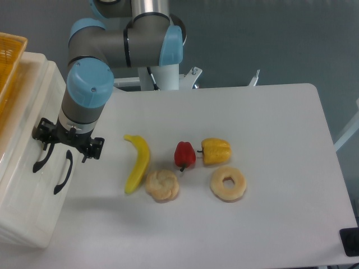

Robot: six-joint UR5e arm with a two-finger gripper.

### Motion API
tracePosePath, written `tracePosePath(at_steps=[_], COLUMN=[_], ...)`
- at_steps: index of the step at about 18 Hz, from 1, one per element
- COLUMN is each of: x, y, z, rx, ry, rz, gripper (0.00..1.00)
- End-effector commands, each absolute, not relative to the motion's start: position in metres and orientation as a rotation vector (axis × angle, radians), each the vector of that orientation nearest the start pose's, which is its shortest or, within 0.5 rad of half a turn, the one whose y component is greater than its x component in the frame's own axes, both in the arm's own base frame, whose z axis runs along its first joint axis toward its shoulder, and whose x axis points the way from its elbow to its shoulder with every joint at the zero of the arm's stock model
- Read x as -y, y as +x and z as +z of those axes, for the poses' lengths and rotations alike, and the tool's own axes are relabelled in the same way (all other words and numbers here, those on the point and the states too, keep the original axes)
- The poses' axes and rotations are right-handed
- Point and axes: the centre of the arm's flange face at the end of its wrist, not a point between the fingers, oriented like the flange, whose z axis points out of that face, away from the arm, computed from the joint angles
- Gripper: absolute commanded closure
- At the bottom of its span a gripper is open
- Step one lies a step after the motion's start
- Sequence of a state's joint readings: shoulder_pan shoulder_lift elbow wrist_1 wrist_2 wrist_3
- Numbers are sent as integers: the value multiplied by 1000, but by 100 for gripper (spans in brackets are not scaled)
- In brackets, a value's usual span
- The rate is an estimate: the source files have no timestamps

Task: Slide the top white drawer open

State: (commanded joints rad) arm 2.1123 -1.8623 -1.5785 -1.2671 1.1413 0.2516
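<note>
Gripper (46,147) at the top white drawer (22,129) handle; open, not gripping. Basket (8,56) cropped above; banana (137,162) right of drawer.

Bright, even overhead light, soft shadows, sharp focus, no glare.

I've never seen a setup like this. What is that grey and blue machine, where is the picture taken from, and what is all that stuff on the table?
It is a robot arm with jointed grey tubes and blue caps, seen by one fixed camera looking down from above. Its black gripper is at the handle of the top white drawer in a cream cabinet on the left; it is open, not gripping the handle. On the white table lie toy foods: a banana, a red pepper, a yellow pepper, a pastry and a doughnut.
</note>
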Motion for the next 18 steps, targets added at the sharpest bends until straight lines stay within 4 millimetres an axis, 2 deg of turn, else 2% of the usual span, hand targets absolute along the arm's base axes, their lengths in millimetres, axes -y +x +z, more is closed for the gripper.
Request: tracePosePath(at_steps=[11,18], x=[-600,-594], y=[-168,-183], z=[367,366], rx=[419,439], ry=[-2878,-2895], rz=[-552,-493], gripper=[0,0])
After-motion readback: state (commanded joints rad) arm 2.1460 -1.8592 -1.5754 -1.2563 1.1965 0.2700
